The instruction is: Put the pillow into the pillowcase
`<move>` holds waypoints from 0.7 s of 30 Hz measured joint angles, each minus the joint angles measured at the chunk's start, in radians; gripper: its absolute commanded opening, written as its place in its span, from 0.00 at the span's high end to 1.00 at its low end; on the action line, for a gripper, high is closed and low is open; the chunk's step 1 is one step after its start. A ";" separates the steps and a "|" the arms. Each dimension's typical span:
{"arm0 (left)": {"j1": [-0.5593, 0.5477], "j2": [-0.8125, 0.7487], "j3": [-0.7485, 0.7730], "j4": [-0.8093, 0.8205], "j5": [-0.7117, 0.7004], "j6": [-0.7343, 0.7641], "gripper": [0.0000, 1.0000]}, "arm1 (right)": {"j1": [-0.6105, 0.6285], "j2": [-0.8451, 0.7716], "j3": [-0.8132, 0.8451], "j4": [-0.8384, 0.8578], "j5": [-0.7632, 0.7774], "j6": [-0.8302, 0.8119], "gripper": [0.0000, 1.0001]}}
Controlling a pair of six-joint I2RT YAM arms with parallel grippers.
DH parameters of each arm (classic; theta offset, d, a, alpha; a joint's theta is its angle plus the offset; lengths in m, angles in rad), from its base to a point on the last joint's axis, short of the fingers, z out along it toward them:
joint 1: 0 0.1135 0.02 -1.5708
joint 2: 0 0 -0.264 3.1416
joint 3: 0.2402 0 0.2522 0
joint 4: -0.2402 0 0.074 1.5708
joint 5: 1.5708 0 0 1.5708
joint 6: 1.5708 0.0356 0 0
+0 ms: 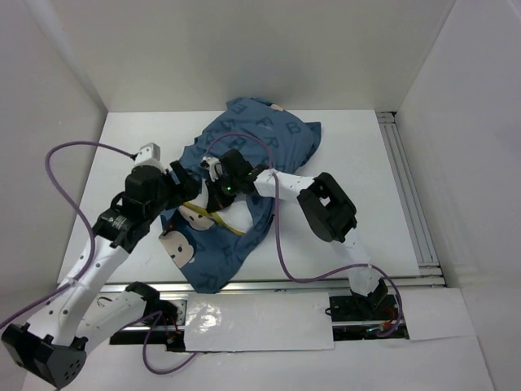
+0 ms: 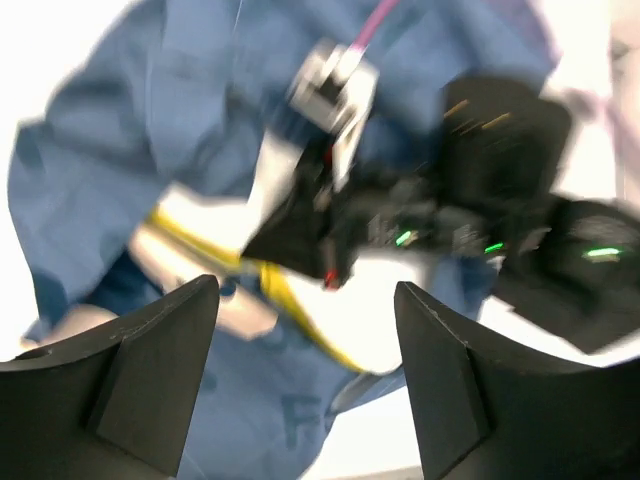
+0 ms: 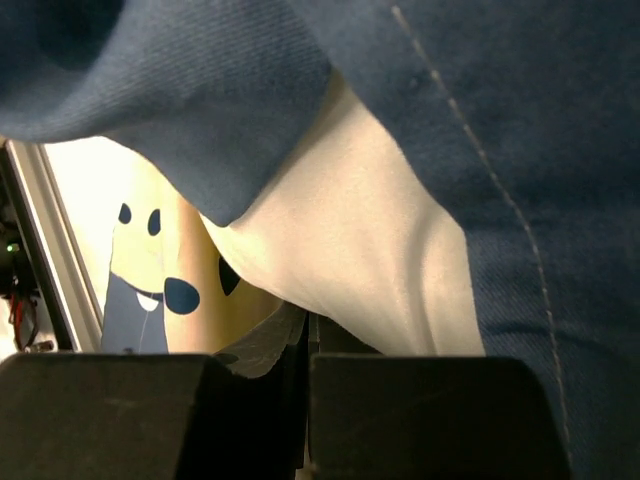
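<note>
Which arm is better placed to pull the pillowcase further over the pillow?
Right gripper: jaws shut on the pillowcase beside the exposed pillow. Left gripper hovers open, holding nothing.

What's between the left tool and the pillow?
The right arm's black tool, in the left wrist view, hanging in front of the white pillow.

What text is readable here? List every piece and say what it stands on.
"R": large dark letter printed on the pillowcase, near its far edge in the top view.
"F": probably, a blurred dark letter on the same fabric in the left wrist view.
Other printed letters: too creased or blurred to read.
</note>
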 measured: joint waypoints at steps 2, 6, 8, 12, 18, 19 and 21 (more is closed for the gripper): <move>-0.001 0.028 -0.061 0.002 0.029 -0.033 0.17 | 0.000 -0.006 -0.010 0.005 0.013 0.007 1.00; -0.018 0.163 -0.179 -0.003 0.087 -0.107 0.15 | 0.000 -0.009 -0.013 0.005 0.025 0.019 1.00; -0.031 0.206 -0.225 -0.010 0.097 -0.163 0.15 | 0.000 -0.010 -0.013 0.005 0.031 0.026 1.00; -0.040 0.210 -0.276 0.011 0.093 -0.303 0.15 | 0.000 -0.010 -0.013 0.006 0.034 0.040 1.00; -0.040 0.214 -0.318 0.073 0.075 -0.508 0.25 | 0.000 -0.010 -0.013 0.006 0.039 0.046 1.00; -0.040 0.219 -0.318 0.076 0.067 -0.537 0.27 | 0.000 -0.010 -0.013 0.006 0.041 0.050 1.00; -0.040 0.240 -0.317 0.081 0.050 -0.584 0.31 | 0.000 -0.010 -0.013 0.006 0.046 0.053 1.00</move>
